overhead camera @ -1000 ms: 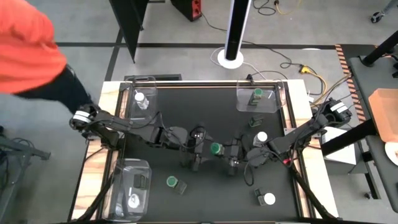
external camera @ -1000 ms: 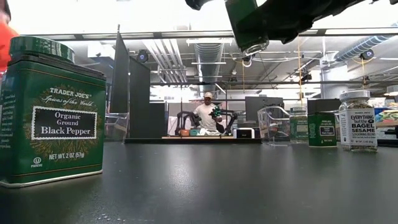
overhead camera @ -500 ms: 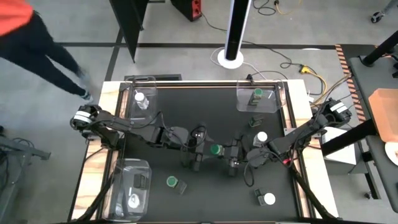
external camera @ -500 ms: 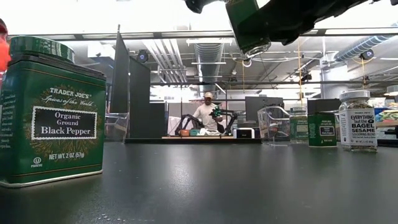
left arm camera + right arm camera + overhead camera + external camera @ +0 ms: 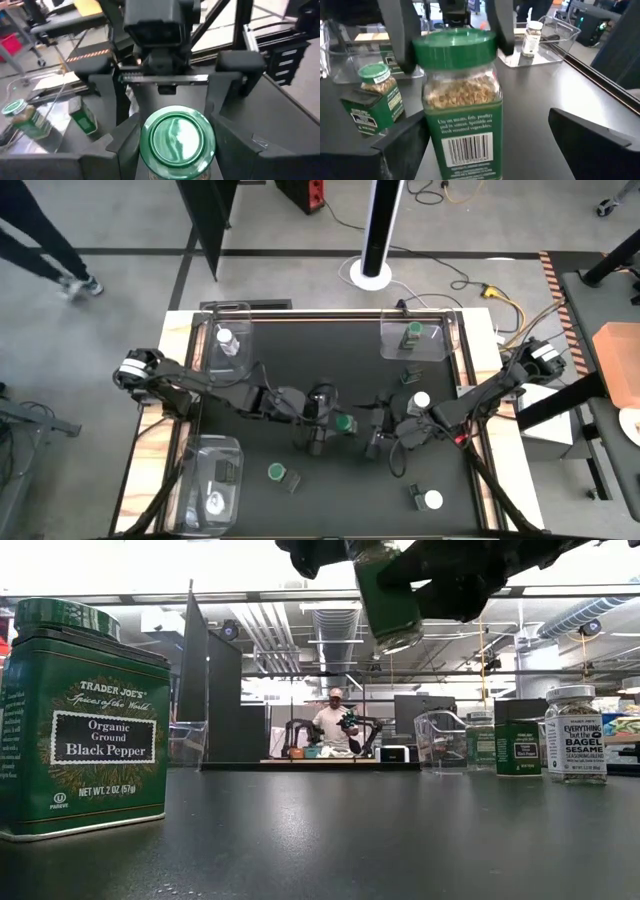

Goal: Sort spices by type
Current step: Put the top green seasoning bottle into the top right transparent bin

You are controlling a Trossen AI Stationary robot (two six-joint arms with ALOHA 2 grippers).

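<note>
Above mid-table, the left gripper (image 5: 325, 423) clamps a green-lidded spice jar (image 5: 344, 422); the right gripper (image 5: 378, 442) gapes wide.

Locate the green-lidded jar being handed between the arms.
High view: the green-lidded jar is mid-table, raised off the surface, held in the left pincer, with the open right pincer just beside it.

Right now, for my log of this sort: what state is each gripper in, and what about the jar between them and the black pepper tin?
Left gripper: shut on the green-lidded jar.
Green-lidded jar: held in the air above the table, lid on.
Right gripper: open, fingers spread wide either side of the jar.
Black pepper tin: upright on the table, lid on.
</note>
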